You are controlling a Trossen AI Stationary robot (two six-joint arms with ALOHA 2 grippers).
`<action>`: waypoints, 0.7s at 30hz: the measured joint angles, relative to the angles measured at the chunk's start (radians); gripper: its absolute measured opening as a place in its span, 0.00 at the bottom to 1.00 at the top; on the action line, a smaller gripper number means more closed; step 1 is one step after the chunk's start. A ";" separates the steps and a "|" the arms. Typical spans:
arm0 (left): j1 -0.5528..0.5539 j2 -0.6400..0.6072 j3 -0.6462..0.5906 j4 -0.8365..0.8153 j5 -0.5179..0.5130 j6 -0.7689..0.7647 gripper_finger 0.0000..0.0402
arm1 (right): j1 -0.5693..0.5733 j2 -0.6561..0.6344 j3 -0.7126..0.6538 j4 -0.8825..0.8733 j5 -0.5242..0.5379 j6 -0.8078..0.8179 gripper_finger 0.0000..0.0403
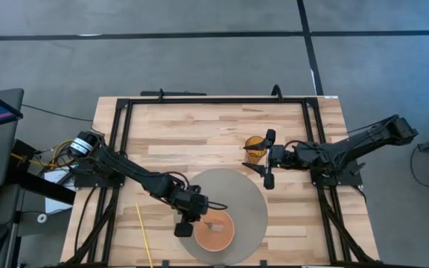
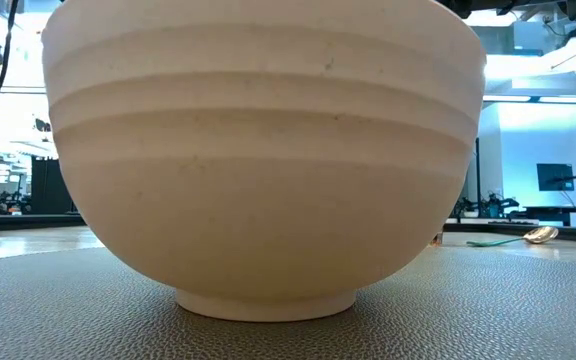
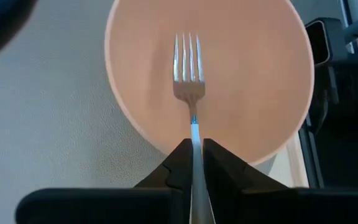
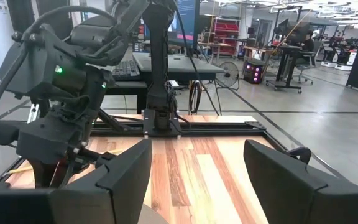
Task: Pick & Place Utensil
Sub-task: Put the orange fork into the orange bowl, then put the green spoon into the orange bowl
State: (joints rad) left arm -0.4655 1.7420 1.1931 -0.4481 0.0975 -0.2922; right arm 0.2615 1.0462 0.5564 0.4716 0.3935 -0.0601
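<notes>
A metal fork (image 3: 188, 68) with a pale handle points its tines over the inside of a peach bowl (image 1: 214, 232) (image 3: 253, 74). The bowl stands on a round grey mat (image 1: 244, 193) near the table's near edge and fills the low view (image 2: 258, 150). My left gripper (image 1: 187, 223) (image 3: 194, 144) is at the bowl's left rim, shut on the fork. My right gripper (image 1: 268, 158) (image 4: 197, 163) waits open, right of centre, beside an orange cup (image 1: 255, 149). My left gripper pinches the fork's handle (image 3: 195, 134) between its two fingers (image 3: 178, 167). It comes from the table's left, and the handle runs back along the fingers. The tines reach over the bowl's inside; whether they touch the bowl, I cannot tell.
A thin yellow stick (image 1: 144, 235) lies on the wood left of the mat. A black frame (image 1: 214, 100) runs round the table top. In the low view a gold spoon-like thing (image 2: 540, 235) lies on the table beyond the bowl. Bare wood (image 1: 192, 134) shows toward the far edge.
</notes>
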 joint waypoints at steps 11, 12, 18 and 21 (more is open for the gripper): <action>0.000 0.000 0.000 0.057 -0.030 0.052 0.19 | 0.000 0.000 0.000 0.000 0.000 0.000 0.62; 0.000 0.000 0.000 0.059 -0.037 0.053 0.20 | 0.000 0.000 0.000 0.000 0.000 0.000 0.62; 0.001 -0.019 0.000 0.061 -0.039 0.053 0.25 | 0.000 0.000 0.000 0.000 0.000 0.000 0.62; 0.000 -0.058 0.000 0.062 -0.050 0.053 0.26 | 0.000 0.000 0.000 0.000 0.000 -0.001 0.62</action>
State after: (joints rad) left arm -0.4656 1.6835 1.1927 -0.3859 0.0473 -0.2393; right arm 0.2615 1.0462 0.5564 0.4721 0.3935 -0.0608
